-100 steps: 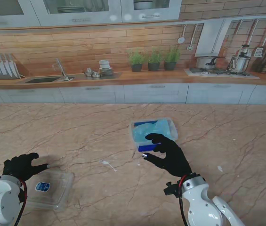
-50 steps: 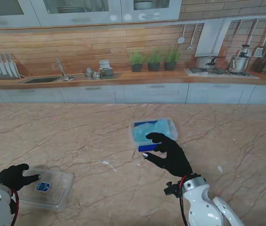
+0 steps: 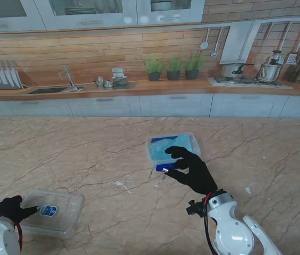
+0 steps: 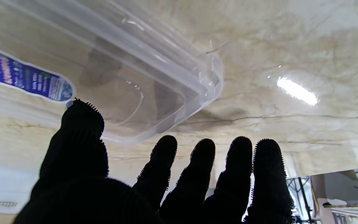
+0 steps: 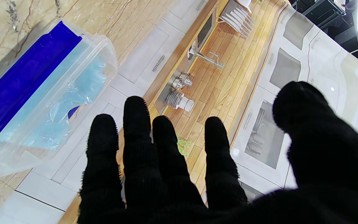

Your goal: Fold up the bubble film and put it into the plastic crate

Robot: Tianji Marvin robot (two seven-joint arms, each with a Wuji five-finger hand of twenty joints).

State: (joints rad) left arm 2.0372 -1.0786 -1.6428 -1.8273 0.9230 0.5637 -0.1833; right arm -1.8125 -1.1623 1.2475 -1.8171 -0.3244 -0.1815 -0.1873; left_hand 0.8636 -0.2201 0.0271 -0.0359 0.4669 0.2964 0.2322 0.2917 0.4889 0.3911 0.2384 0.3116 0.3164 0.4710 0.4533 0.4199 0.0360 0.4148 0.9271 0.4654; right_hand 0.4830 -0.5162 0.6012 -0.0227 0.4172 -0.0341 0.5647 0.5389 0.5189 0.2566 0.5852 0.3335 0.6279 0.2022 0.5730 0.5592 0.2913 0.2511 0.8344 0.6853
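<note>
A clear plastic crate (image 3: 196, 143) with a dark blue clasp (image 3: 165, 167) stands mid-table. The light blue bubble film (image 3: 179, 144) lies crumpled inside it. My right hand (image 3: 193, 171) hovers over the crate's near edge, fingers spread and holding nothing. The right wrist view shows the crate (image 5: 107, 56), the film (image 5: 70, 99) in it and my bare fingers (image 5: 135, 124) beside it. My left hand (image 3: 5, 208) is open at the near left, beside a clear lid (image 3: 59, 212) with a blue label. In the left wrist view its thumb (image 4: 81, 124) sits at the lid's (image 4: 154, 81) edge.
The marble table (image 3: 86, 154) runs to a far edge under the kitchen backdrop. A small white scrap (image 3: 119, 184) lies between the lid and the crate. Another pale speck (image 3: 248, 190) lies to the right of my right hand.
My left hand has moved down and leftward, to the clear lid's edge. My right hand has edged slightly farther out over the crate's near edge.
</note>
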